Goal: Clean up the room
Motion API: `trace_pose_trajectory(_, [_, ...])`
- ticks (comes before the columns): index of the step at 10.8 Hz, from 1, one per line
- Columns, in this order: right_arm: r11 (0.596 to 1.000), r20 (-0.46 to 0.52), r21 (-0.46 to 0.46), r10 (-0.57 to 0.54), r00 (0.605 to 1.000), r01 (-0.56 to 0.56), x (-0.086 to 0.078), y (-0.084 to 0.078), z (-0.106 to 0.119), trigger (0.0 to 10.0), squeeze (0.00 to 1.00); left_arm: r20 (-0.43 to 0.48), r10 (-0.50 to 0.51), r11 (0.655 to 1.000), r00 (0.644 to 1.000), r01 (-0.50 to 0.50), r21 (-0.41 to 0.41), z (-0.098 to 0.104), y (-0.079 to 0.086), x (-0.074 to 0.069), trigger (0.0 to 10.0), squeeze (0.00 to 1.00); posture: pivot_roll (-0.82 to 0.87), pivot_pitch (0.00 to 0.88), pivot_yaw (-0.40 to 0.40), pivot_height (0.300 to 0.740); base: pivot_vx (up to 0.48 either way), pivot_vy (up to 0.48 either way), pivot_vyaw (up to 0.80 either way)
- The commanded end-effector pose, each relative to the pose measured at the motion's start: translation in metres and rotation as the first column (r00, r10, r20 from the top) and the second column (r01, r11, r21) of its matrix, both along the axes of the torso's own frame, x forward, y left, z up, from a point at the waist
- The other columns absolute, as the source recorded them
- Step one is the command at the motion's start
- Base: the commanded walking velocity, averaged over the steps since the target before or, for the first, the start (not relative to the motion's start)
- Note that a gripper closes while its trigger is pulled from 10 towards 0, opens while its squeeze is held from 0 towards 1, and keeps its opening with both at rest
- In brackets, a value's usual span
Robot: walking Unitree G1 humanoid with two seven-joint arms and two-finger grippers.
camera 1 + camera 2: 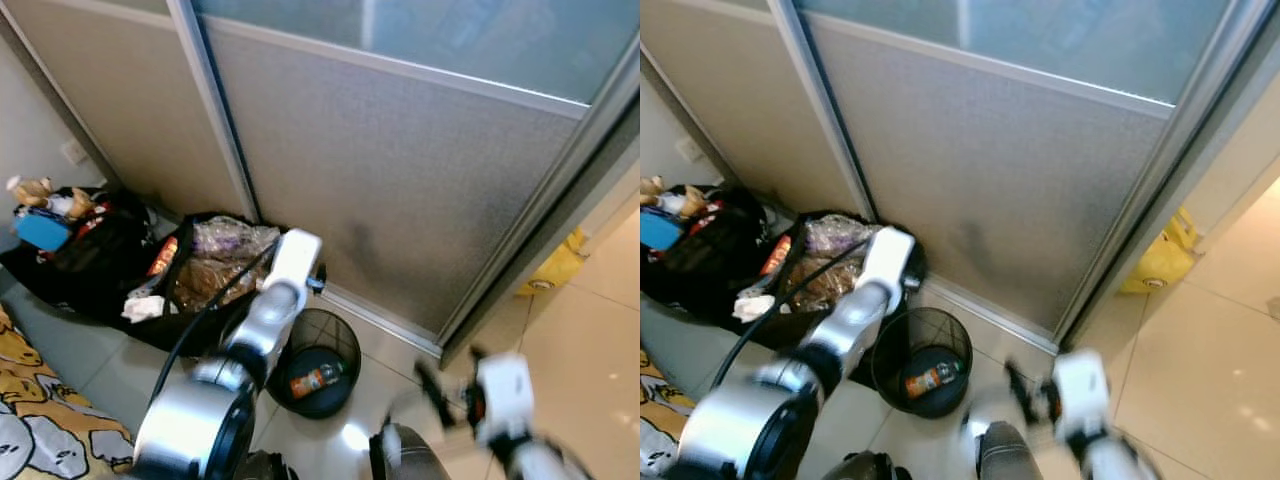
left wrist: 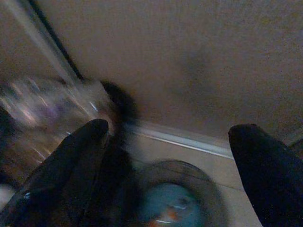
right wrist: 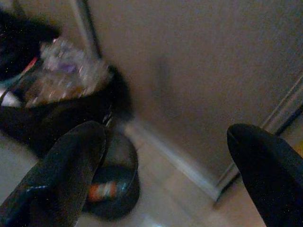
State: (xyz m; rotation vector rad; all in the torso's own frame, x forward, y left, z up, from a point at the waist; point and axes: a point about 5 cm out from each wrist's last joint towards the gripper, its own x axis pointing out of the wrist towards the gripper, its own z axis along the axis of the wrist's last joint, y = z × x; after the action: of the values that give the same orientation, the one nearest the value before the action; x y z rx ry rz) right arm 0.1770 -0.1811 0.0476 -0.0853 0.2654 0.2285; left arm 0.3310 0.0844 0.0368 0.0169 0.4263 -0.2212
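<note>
A black mesh bin (image 1: 318,360) stands on the tiled floor (image 1: 590,330) just in front of the frosted sliding door (image 1: 400,190). At the bottom of the bin lies a bottle (image 1: 316,380) with an orange label, on its side. The left arm reaches forward over the bin's far-left rim, and its white wrist sits above that rim. In the left wrist view the left gripper (image 2: 175,156) hangs above the bin with its two black fingers (image 2: 71,170) spread wide, released, nothing between them; the bin's round mouth and a smear of orange from the bottle show below, between the fingers, apart from them.

The right gripper (image 3: 165,165) is held low on the robot's right, over bare floor and well apart from the bin. Its fingers (image 3: 61,175) are also spread wide and hold nothing; in its wrist view the bin and the bottle lie beyond the one finger, not touching it.

Left of the bin, just beside it, a black bag (image 1: 215,265) lies open with crumpled clear plastic and wrappers inside. Farther left a black heap (image 1: 85,255) carries a small stuffed toy (image 1: 35,190) and a blue thing (image 1: 42,230). A yellow patterned blanket (image 1: 40,400) shows at the lower left corner. Beyond the door frame on the right, a yellow object (image 1: 555,265) rests on the floor.
</note>
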Motion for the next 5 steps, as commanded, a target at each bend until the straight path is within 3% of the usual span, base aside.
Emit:
trace_pose_trajectory(1, [0.999,-0.008,0.001,-0.035,0.999,0.035,0.003,-0.003,-0.004,10.0,0.00,-0.038,0.007,0.992,0.999,-0.011,-0.124,-0.004,0.001,-0.004,10.0,0.00,-0.37,0.023,0.122,0.700,0.000,0.000,0.00])
trace_pose_trajectory(2, [0.993,0.028,-0.011,-0.120,0.992,0.120,0.021,-0.012,-0.002,10.0,0.00,0.042,0.010,0.973,0.999,0.000,-0.232,0.004,0.004,-0.006,10.0,0.00,-0.34,0.000,0.122,0.700,0.000,0.000,0.00])
trace_pose_trajectory(3, [0.987,0.042,-0.007,-0.158,0.987,0.158,0.038,-0.018,-0.002,10.0,0.00,0.154,0.020,0.971,0.988,0.018,-0.239,0.016,0.012,-0.007,10.0,0.00,-0.29,0.000,0.116,0.700,0.000,0.000,0.00])
trace_pose_trajectory(4, [0.990,0.054,0.004,-0.141,0.989,0.141,0.051,-0.015,0.000,10.0,0.00,0.229,-0.019,0.967,0.973,0.076,-0.245,0.024,0.012,-0.010,10.0,0.00,-0.26,0.000,0.103,0.700,0.000,-0.458,0.00])
trace_pose_trajectory(5, [0.981,0.049,0.058,-0.186,0.981,0.184,0.067,-0.017,0.001,10.0,0.00,0.245,-0.050,0.964,0.968,0.111,-0.240,0.026,0.005,-0.009,10.0,0.00,-0.25,0.000,0.099,0.700,0.000,-0.458,0.00])
